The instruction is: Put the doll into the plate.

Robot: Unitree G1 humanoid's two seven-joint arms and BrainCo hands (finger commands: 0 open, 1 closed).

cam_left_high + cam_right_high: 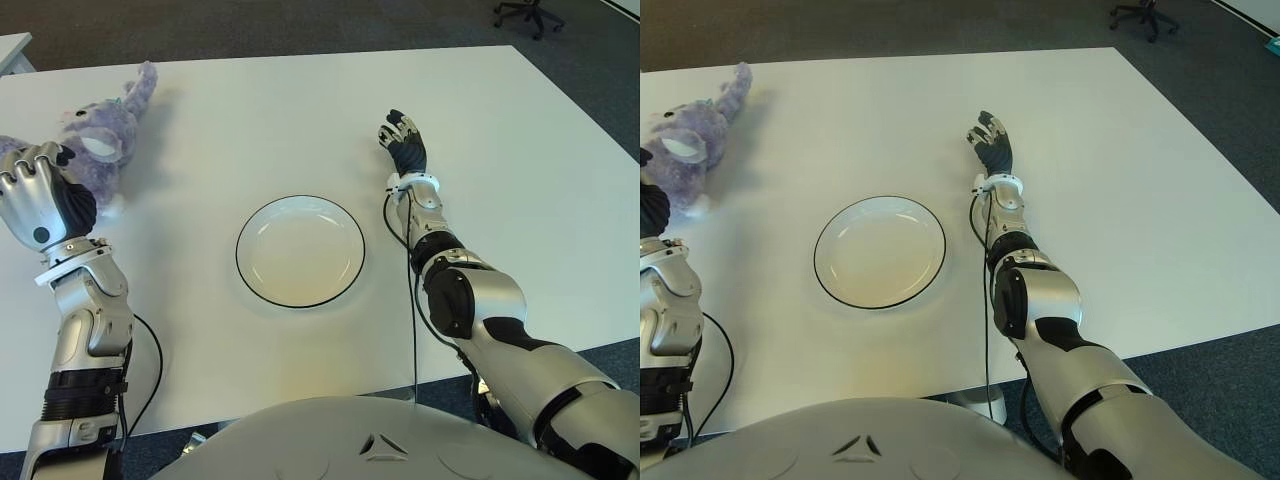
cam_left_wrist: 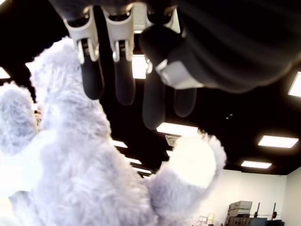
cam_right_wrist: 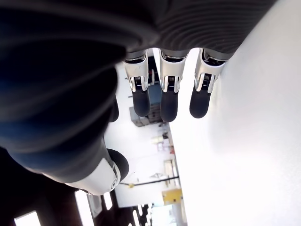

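A fluffy purple-grey doll point(image 1: 105, 140) lies at the far left of the white table point(image 1: 250, 120), one ear pointing away from me. My left hand point(image 1: 40, 185) is raised just in front of the doll, on its near side. In the left wrist view its fingers point(image 2: 91, 80) stretch out straight beside the doll's fur point(image 2: 70, 179), with nothing clasped between them and the thumb. An empty white plate point(image 1: 300, 250) with a thin dark rim sits at the table's middle. My right hand point(image 1: 403, 135) shows to the right of the plate, fingers extended and holding nothing.
A black cable point(image 1: 410, 300) runs along my right forearm toward the table's near edge. Dark carpet surrounds the table, with an office chair point(image 1: 525, 12) at the far right. Part of another white table point(image 1: 12, 50) shows at the far left.
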